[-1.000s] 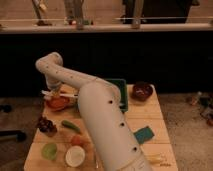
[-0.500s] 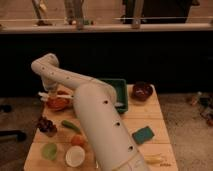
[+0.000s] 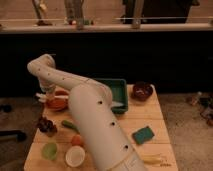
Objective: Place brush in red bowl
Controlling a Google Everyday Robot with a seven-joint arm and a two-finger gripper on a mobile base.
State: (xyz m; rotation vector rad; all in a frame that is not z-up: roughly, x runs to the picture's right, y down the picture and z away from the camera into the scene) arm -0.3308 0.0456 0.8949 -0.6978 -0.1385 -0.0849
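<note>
Shallow orange-red red bowl on the desk just below the shut gripper, slim white brush level at the gripper, over the bowl's left rim

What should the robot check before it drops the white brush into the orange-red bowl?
1. Gripper over the wide orange-red bowl: ok, it hangs at the bowl's far left edge.
2. Gripper shut: ok.
3. Slim white brush held: ok; a white stick pokes out left beside the gripper.
4. Bowl on the wooden table: ok, at its left back corner.
5. Room inside the bowl: cannot tell, the arm hides part of it.
6. Green tray and small dark maroon bowl out of the way: ok, both sit to the right.
</note>
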